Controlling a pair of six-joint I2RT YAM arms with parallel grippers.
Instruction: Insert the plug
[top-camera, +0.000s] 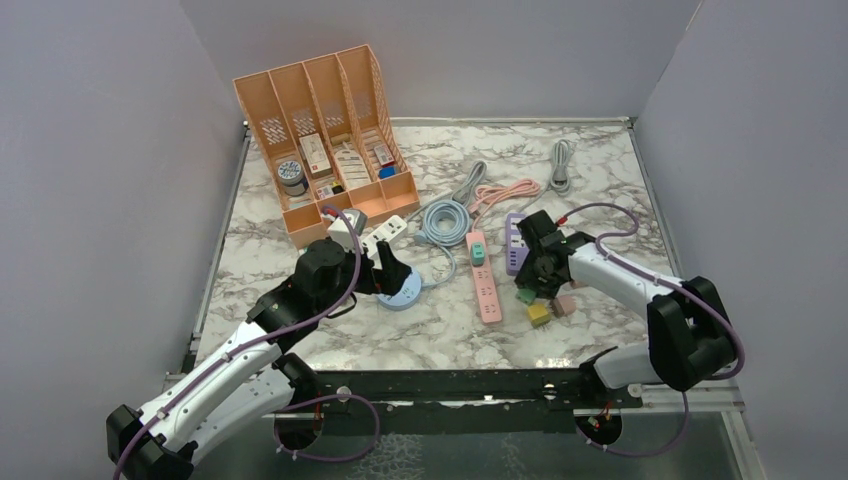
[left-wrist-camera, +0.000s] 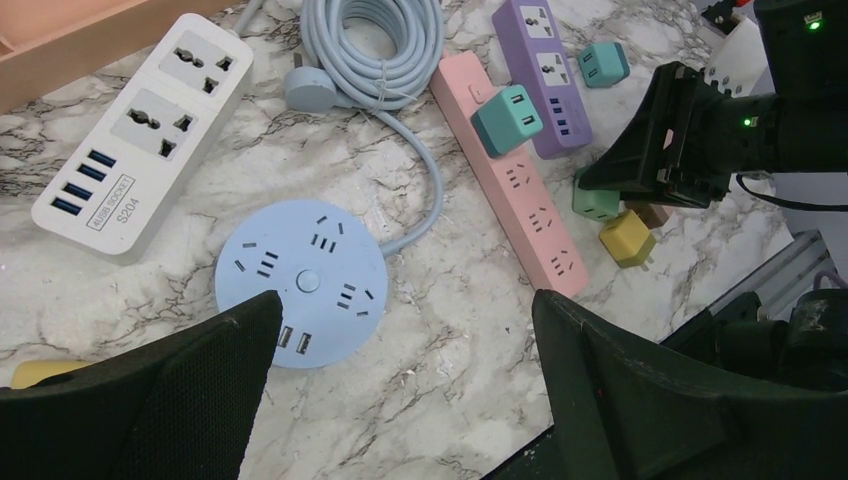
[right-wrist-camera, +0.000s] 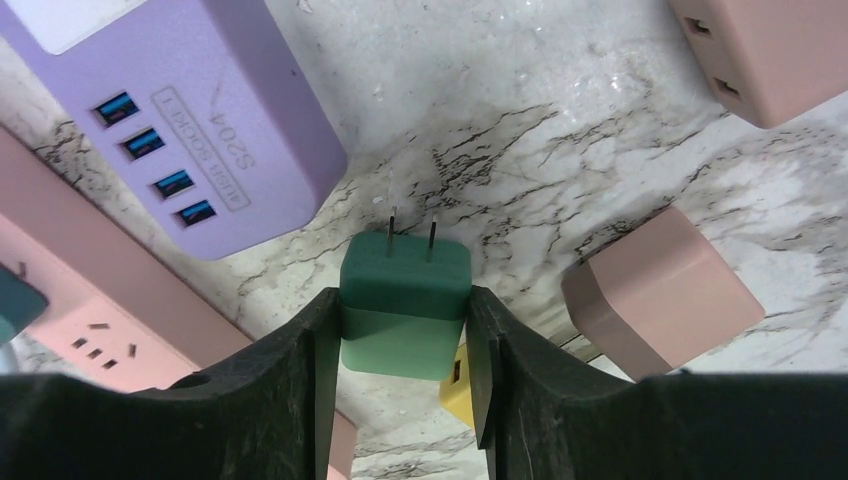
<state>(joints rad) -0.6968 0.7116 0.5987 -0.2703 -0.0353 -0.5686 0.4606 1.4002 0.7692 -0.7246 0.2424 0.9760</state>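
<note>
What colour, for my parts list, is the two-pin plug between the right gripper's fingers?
Two-tone green plug, darker at the pins; right wrist view.

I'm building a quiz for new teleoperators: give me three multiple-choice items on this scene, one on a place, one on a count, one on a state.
1. What lies beneath the left jaws?
A) round blue socket hub
B) purple strip
C) orange organizer

2. How many prongs does the green plug show?
A) none
B) two
C) three

3. The right jaws are:
A) wide open, empty
B) closed on a pink plug
C) closed on the green plug

Key:
1A, the left wrist view looks down on the hub.
2B, two prongs stick out of its face.
3C, both fingers press its sides.
</note>
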